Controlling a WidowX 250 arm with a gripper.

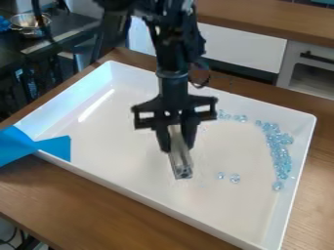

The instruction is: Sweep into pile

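The black gripper [177, 139] hangs over the middle of a large white tray [120, 127], its fingers shut on a silvery bar-shaped tool [180, 158] that points down toward the tray floor. Clear bluish beads [281, 155] form a curved band along the tray's right side. A few more beads [233, 117] lie near the back wall, right of the gripper. Two beads [235, 178] sit apart on the floor, to the right of the tool's lower end. Whether the tool touches the tray floor I cannot tell.
Blue tape [36, 145] covers the tray's left front rim and part of the wooden table [85, 205]. Behind the table stand white cabinets [244, 48] with a wooden top. A metal pot [30, 22] is at the back left on a dark surface.
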